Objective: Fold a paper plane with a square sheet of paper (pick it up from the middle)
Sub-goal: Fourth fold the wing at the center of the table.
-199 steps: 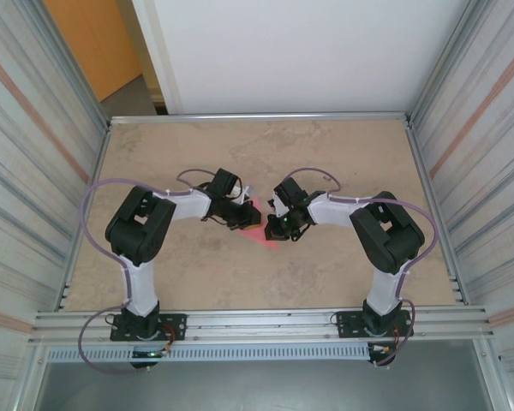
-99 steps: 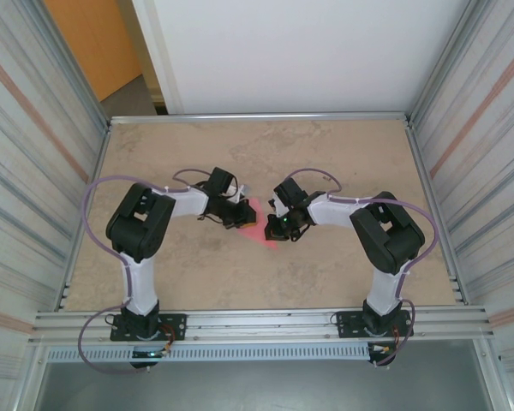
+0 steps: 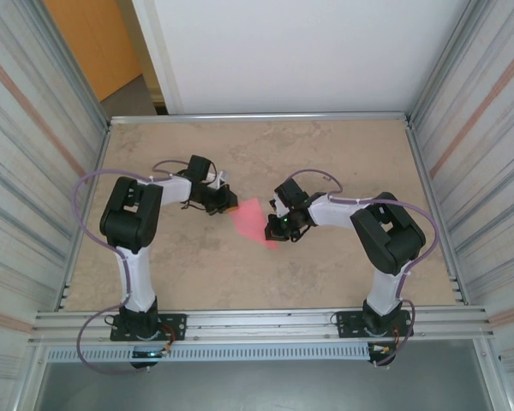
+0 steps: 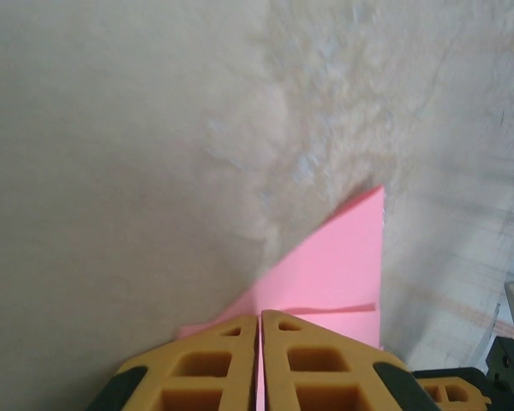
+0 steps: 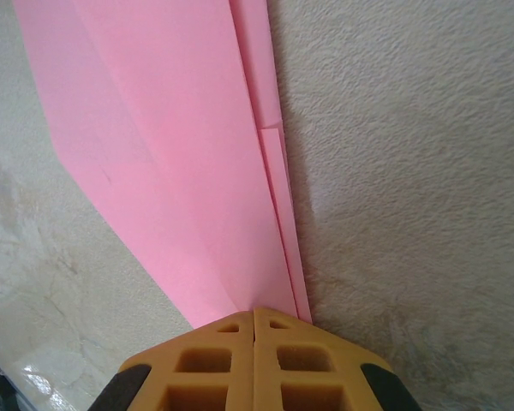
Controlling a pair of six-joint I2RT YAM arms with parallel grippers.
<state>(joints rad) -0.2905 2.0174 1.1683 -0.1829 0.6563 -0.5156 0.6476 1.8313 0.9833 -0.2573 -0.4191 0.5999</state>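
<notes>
The paper plane lies on the desk between the arms. Its long axis runs straight out from the closed right pincer, the nearer one; the left pincer, slightly open, sits at one edge.

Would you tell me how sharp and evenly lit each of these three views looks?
Top external view: even soft light, sharp throughout, striped side walls splayed by the wide lens. Left wrist view: beige marbled tabletop smeared and soft, folded pink-red paper crisper. Right wrist view: paper creases and table grain sharp, bright glare patch lower left.
</notes>
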